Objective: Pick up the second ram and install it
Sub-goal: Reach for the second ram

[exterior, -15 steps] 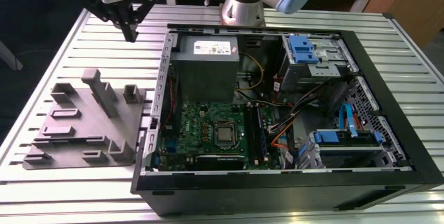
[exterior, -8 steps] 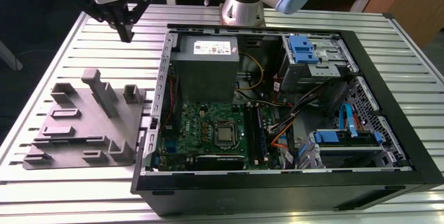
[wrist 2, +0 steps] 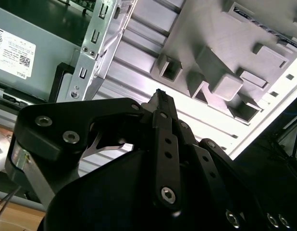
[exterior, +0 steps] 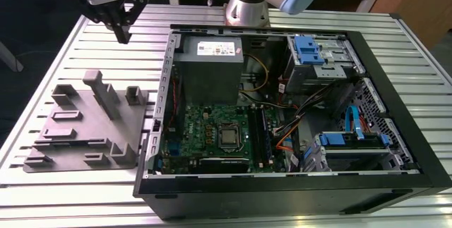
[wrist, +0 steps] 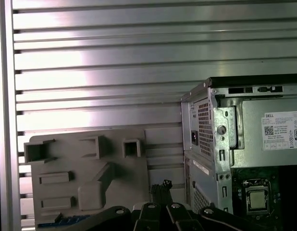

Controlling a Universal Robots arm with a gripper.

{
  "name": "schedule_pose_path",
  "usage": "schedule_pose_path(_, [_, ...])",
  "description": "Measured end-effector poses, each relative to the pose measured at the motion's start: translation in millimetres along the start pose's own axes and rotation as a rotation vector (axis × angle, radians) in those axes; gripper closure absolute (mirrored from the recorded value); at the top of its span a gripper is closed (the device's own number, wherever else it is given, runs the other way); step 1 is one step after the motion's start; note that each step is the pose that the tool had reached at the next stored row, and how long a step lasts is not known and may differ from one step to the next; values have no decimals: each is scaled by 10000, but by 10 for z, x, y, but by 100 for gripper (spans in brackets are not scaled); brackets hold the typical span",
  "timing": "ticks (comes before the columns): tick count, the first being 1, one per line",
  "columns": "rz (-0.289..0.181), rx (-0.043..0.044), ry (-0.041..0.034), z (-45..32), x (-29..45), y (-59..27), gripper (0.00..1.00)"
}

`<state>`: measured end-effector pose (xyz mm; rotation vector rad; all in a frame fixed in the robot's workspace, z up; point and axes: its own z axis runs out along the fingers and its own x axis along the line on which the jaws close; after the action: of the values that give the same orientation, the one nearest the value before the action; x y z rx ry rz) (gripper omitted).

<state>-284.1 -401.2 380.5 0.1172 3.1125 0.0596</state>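
Jaws: the gripper (exterior: 126, 38) has its black fingers pressed together to a narrow tip. Nothing shows between them in both wrist views.
Gripper position: it hangs in the air above the slatted table (exterior: 56, 53), beyond the far end of the grey tray (exterior: 78, 133), touching nothing. It sits toward the exterior view's left of the case.
Second ram: probably the thin blue-green strip (wrist: 62, 220) lying low along one end of the tray in the first wrist view. That is the end level with the processor, not the power-supply box (exterior: 208, 74). Little of it shows, so this is tentative.
Step in hand: my reading is the approach to the pick. The stick is not grasped and is well apart from the fingertips.
What a grasp calls for: the fingers would have to spread first. They would then straddle the board's broad faces squarely, because a flat stick held on edge slips or twists easily.
Tray: matte grey plastic, a flat base with square upright blocks and open pockets.
Table: bright ribbed aluminium slats with dark grooves.
Case: the black computer case (exterior: 282, 196) lies on its side with the lid off, just beside the tray. Its inner frame is perforated bare steel.
Inside: a green motherboard (exterior: 211, 127) with dark long slots beside the processor. I cannot tell whether any slot is filled.
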Motion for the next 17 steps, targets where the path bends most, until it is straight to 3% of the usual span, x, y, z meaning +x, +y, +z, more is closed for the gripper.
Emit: schedule_pose_path(17, [1, 0, 2, 83, 211, -49, 93])
